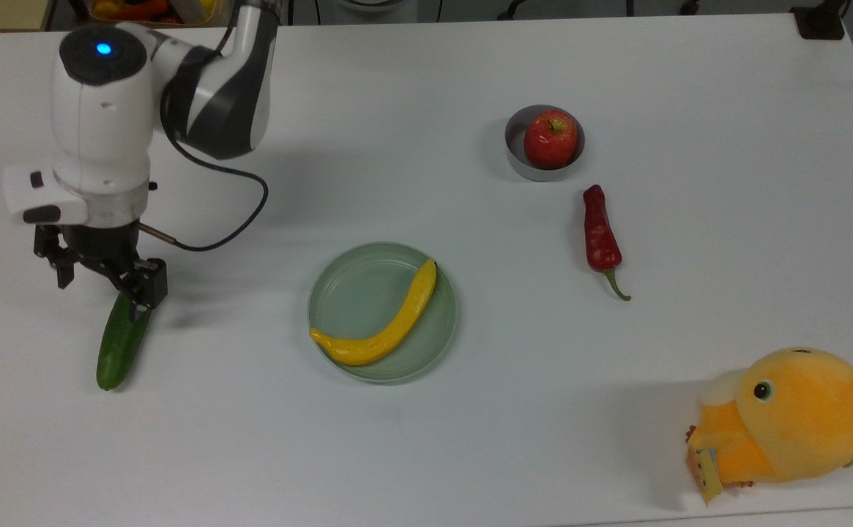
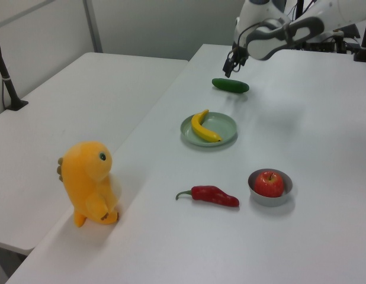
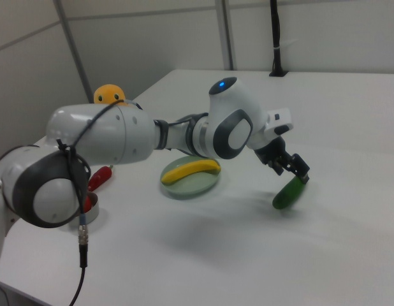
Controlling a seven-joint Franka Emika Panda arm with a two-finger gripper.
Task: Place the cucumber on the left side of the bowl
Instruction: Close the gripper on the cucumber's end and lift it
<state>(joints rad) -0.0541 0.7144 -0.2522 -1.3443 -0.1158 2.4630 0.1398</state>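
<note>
Green cucumber (image 1: pixel 120 344) is lying on the white bench (image 1: pixel 470 439), its upper end under the wide-open tool (image 1: pixel 100 288). Plate (image 1: pixel 345 293) is lying between it and the bowl (image 1: pixel 523 165).

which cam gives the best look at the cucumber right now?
The top view: the cucumber lies nearly full length on the table, with the gripper covering its far end. The left view shows it small and distant. The right view shows it foreshortened, partly behind the fingers.
</note>
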